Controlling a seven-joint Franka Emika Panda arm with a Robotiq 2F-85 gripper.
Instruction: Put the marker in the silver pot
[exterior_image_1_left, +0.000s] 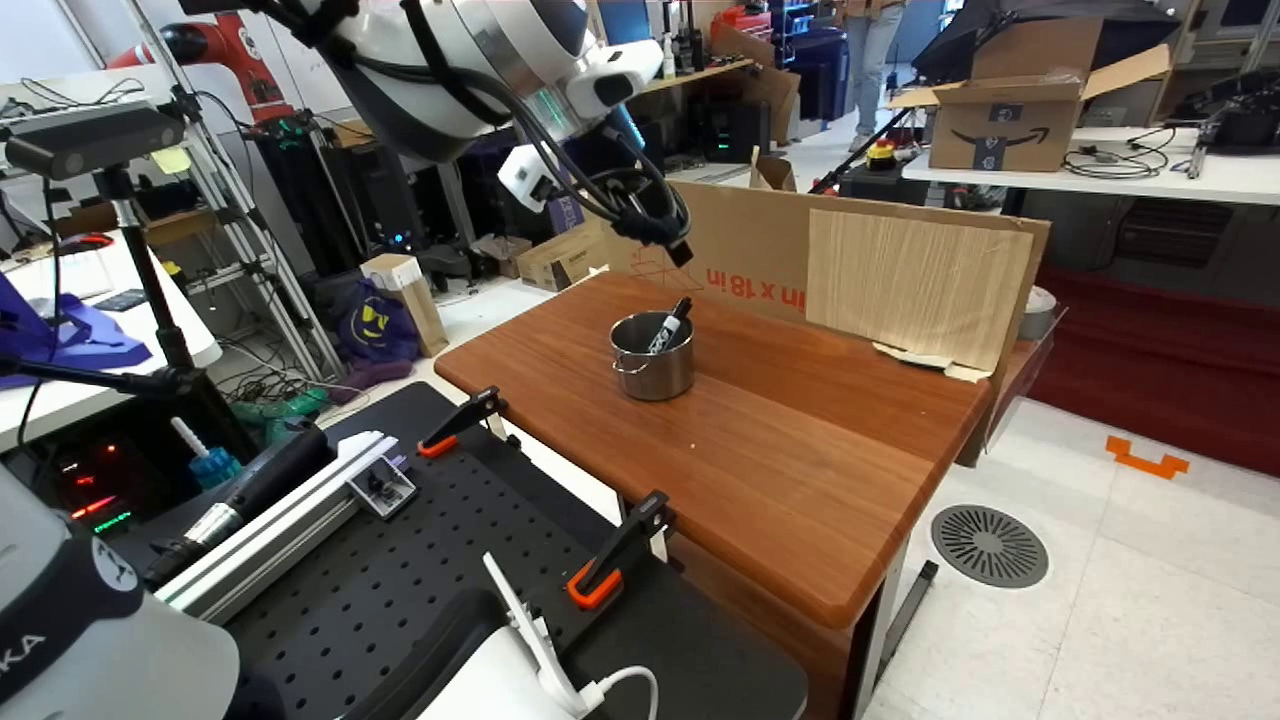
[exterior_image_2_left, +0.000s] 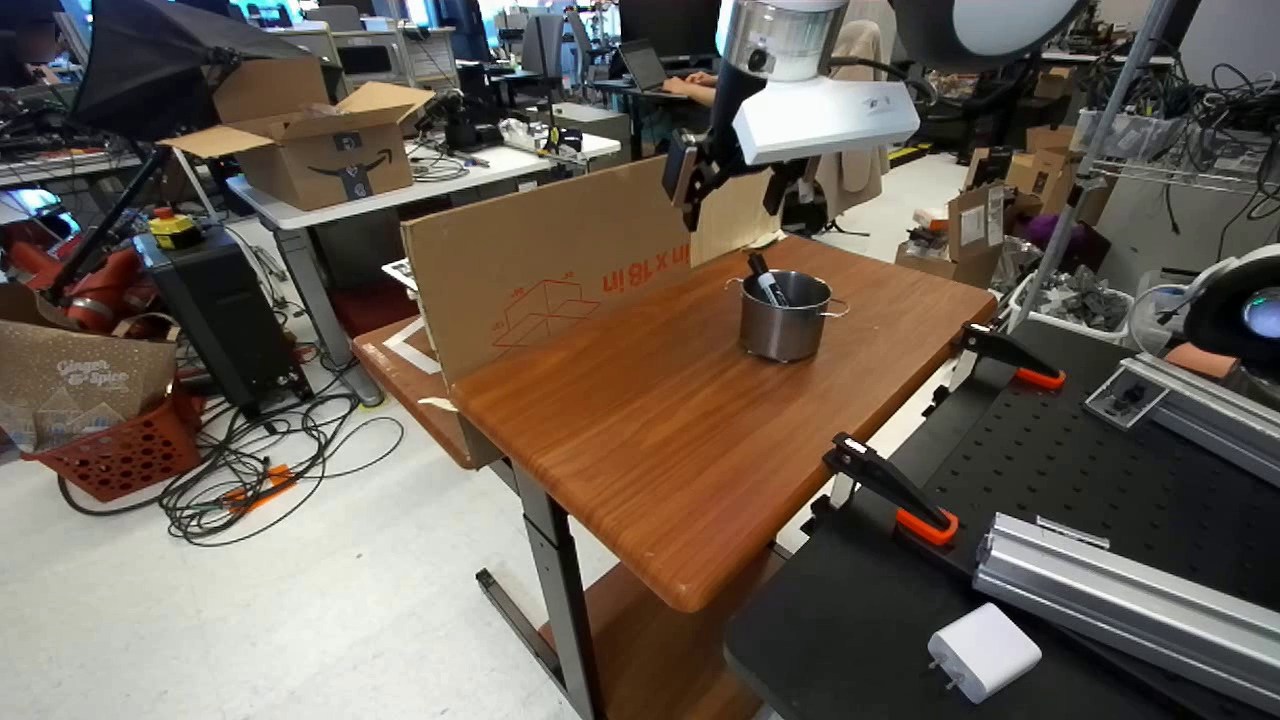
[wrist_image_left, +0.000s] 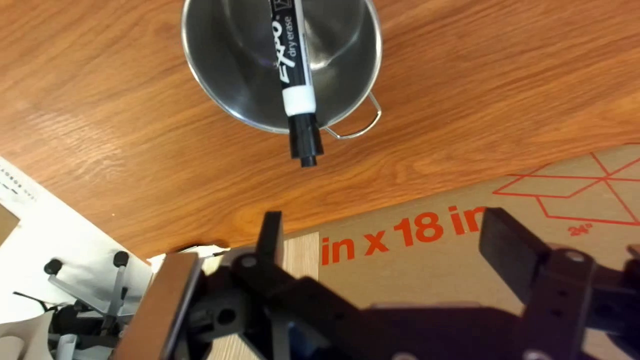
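While the gripper gapes, marker leans below.

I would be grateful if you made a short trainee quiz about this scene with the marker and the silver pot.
1. Where is the marker, and is it upright or tilted?
2. True or false: the jaws are shut on the marker.
3. Which colour is the lettering on the cardboard sheet?
A) green
B) red
C) blue

Key
1. In the silver pot, tilted, with its black end sticking out above the rim.
2. False: the jaws stand open, apart from the marker.
3. B
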